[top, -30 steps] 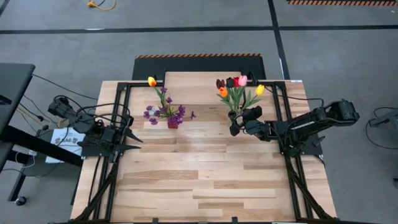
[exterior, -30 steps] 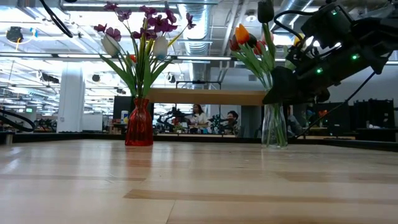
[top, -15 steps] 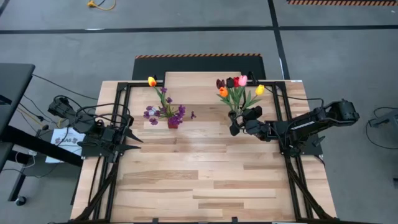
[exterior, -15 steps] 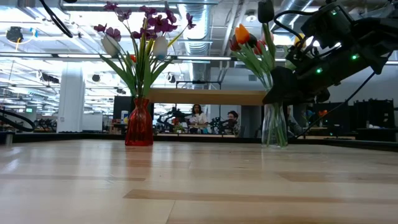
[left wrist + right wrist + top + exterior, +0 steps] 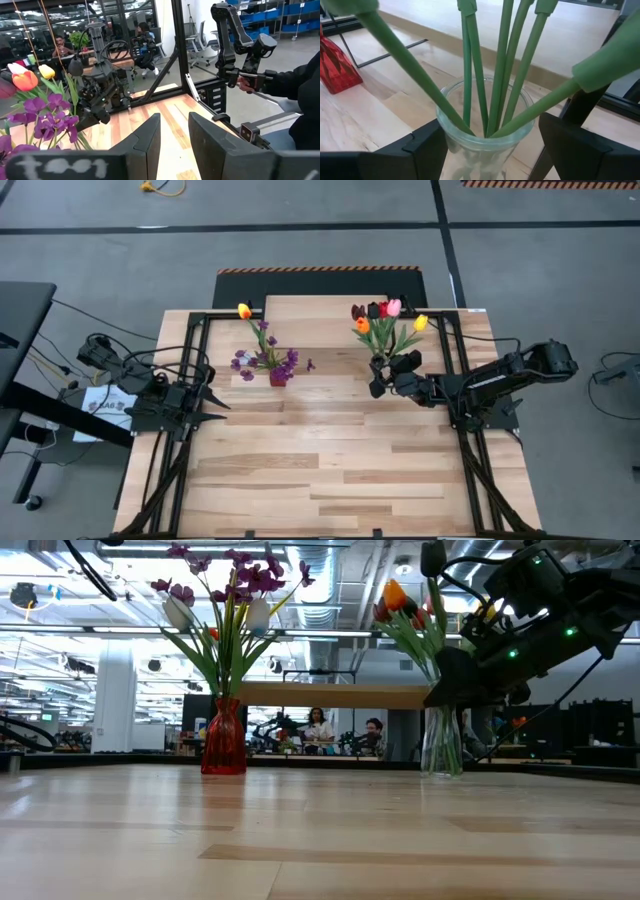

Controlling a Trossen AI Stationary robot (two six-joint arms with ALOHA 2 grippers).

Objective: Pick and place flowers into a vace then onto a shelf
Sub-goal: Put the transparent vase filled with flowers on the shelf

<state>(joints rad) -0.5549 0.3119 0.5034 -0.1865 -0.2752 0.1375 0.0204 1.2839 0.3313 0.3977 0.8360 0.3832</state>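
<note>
Your right tool (image 5: 377, 376), fingers wide around the clear vase (image 5: 482, 137), just narrowed slightly; close before lifting to the shelf (image 5: 330, 308), left tool (image 5: 213, 407) idles narrow.

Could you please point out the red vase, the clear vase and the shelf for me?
red vase (image 5: 224, 738), low view, on its body.
clear vase (image 5: 485, 145), right wrist view, on its front rim.
shelf (image 5: 330, 695), low view, on the plank's front edge.
</note>
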